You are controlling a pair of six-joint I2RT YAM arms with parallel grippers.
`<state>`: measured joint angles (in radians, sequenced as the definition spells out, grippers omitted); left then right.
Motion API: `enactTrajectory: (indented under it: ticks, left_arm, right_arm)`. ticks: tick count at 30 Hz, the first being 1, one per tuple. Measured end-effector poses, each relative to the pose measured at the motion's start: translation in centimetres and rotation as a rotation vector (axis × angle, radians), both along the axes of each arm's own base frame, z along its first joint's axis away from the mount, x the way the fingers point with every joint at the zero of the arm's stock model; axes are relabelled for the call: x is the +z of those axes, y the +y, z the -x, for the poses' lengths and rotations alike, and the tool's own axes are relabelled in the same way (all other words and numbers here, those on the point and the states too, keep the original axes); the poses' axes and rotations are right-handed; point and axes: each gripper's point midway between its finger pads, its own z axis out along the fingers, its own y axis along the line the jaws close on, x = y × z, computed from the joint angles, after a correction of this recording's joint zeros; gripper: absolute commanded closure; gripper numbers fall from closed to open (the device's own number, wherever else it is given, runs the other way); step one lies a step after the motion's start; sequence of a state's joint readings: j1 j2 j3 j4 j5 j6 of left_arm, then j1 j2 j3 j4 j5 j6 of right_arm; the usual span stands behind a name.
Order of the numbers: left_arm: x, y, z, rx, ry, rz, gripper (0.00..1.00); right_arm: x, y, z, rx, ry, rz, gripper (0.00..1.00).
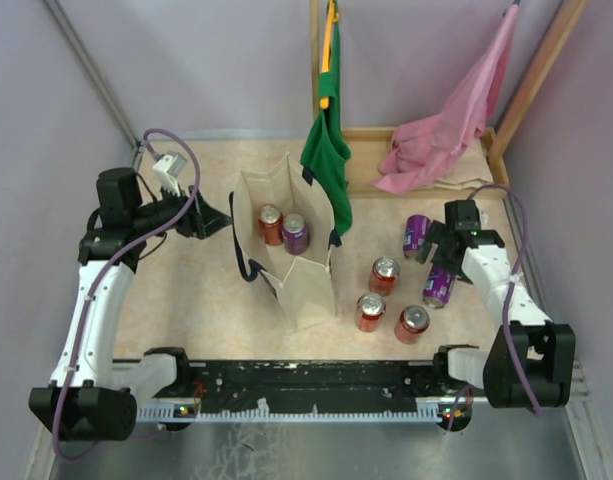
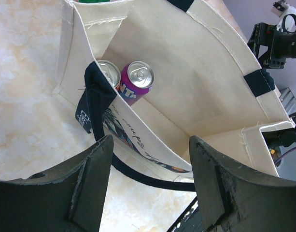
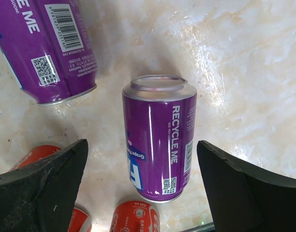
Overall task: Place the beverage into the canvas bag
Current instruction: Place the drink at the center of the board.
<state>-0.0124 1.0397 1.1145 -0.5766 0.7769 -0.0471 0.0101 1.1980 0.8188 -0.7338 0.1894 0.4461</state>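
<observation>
Right claw (image 3: 142, 145) is spread wide and released, a purple can (image 3: 160, 140) lying on its side between the fingers and clear of both, while left claw (image 2: 151, 140) hangs open astride the canvas bag (image 2: 201, 72), two cans (image 2: 136, 79) inside just ahead.

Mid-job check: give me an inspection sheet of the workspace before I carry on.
Surface: beige marbled tabletop, no spill seen.
Job's things: canvas bag upright and open, with a red can and a purple can inside; loose purple cans lying down, loose red cans upright.
Clutter: green cloth and pink cloth hung at the back.
Grippers: left gripper open at the bag's left wall; right gripper open astride one loose purple can, not touching.
Cables: purple cables along both arms, none seen snagged.
Surroundings: plain walls, wooden frame behind.
</observation>
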Motion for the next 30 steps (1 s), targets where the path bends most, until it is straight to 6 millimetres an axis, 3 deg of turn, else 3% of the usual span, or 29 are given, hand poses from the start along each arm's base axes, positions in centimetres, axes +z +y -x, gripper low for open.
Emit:
enactTrajectory:
  ticks: [30]
  left_arm:
    - [0.0, -0.1, 0.0, -0.004, 0.000, 0.000, 0.30]
  right_arm:
    - [1.5, 0.0, 0.0, 0.001, -0.009, -0.001, 0.07]
